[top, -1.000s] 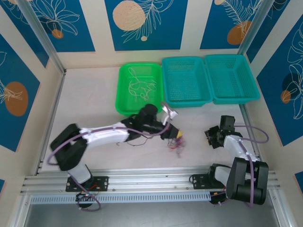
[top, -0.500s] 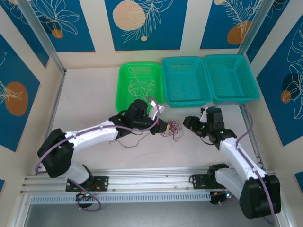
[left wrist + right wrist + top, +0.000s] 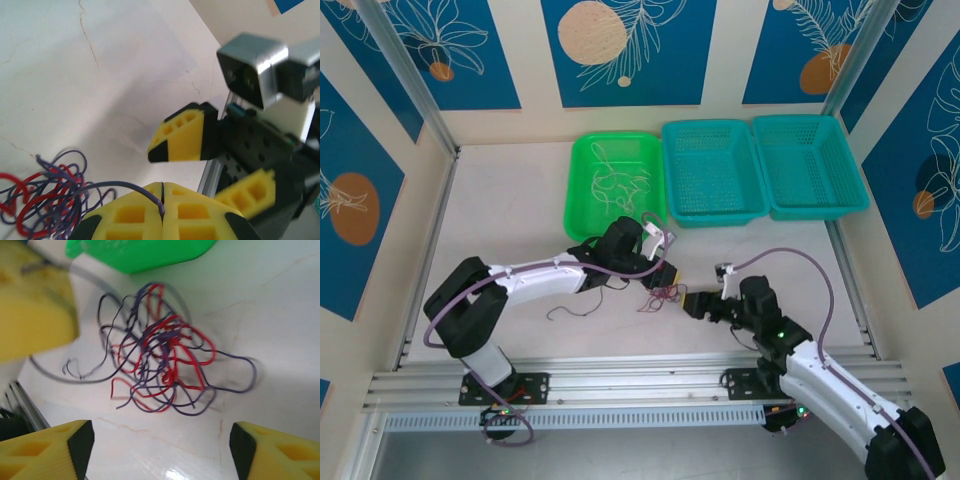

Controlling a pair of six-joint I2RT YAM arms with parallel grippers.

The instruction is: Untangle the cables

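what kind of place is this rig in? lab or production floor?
Likely a lab test cell, not a production floor: small table boxed in by printed blue panels, aluminium mounting rail along the near edge, plastic baskets at the back.

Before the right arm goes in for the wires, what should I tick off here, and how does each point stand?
1. Left gripper shut on a dark wire of the tangle: ok.
2. Right gripper open: ok.
3. Tangle centred ahead of the right gripper in its wrist view: ok.
4. The two grippers close but apart: ok.
5. Tangle lifted off the table: cannot tell.
6. Green basket with white wires apart from the tangle: ok.
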